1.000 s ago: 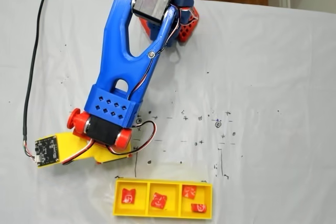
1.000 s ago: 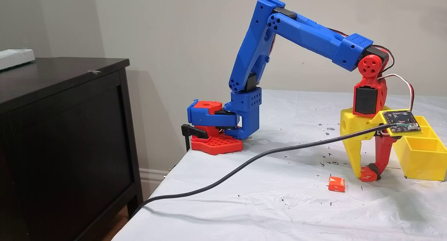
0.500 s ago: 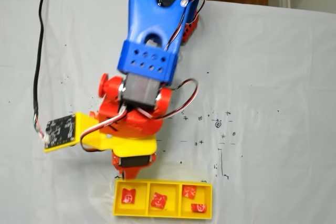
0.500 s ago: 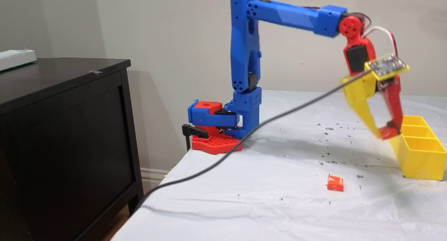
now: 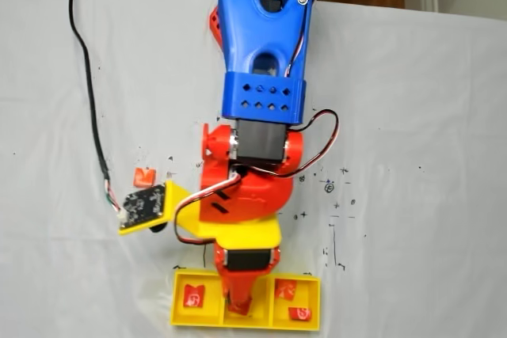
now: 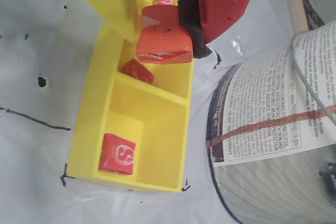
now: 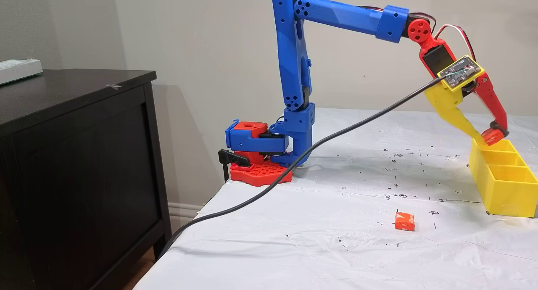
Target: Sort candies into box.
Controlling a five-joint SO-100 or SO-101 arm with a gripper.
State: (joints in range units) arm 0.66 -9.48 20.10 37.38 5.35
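From left to right: the remaining small orange wrapped candy (image 7: 404, 221) lies on the white table cover (image 7: 319, 222), well behind and below the jaws, where it lay a second ago. We see the yellow-and-red two-finger gripper (image 7: 487, 135), which half a second ago hung short of the tray's near wall, now poised over the bright yellow three-compartment plastic tray (image 7: 504, 193). In the wrist view the gripper (image 6: 165, 43) has its jaws closed on a square orange-red wrapped candy (image 6: 164, 45), held clear above the middle compartment. Directly beneath the jaws lies a dark red candy (image 6: 137, 71); nearer the camera, a red candy with a white S (image 6: 117, 153) rests in the end compartment. We judge the carry complete: opening the jaws should drop the piece in, leaving one candy to fetch.
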